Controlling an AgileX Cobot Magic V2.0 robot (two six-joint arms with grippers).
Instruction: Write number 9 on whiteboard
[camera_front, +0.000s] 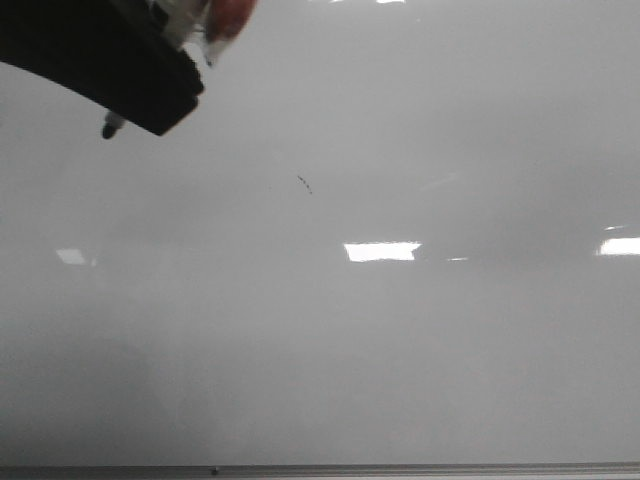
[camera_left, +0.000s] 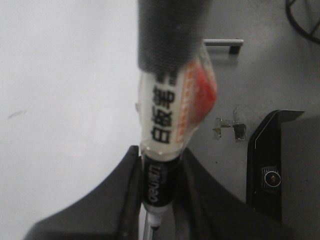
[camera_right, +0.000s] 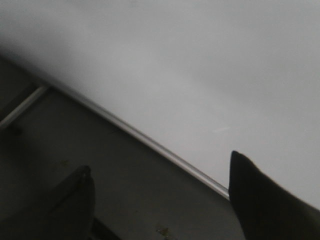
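The whiteboard (camera_front: 400, 340) fills the front view, glossy pale grey with bright light reflections and a thin grey frame edge along the bottom. No number 9 shows on it; only a tiny dark dashed speck (camera_front: 304, 183) sits near the middle. My left gripper (camera_front: 150, 75) is at the upper left, shut on a whiteboard marker whose dark tip (camera_front: 110, 128) points at the board. I cannot tell whether the tip touches it. In the left wrist view the gripper (camera_left: 160, 155) clamps the marker (camera_left: 165, 110). My right gripper (camera_right: 160, 175) is open and empty beside the board's frame (camera_right: 150, 142).
Beside the whiteboard (camera_left: 60, 90), the left wrist view shows a grey surface with a black device (camera_left: 270, 175) and a metal bar (camera_left: 223, 43). The right wrist view shows the dark table (camera_right: 100, 160) along the board's edge.
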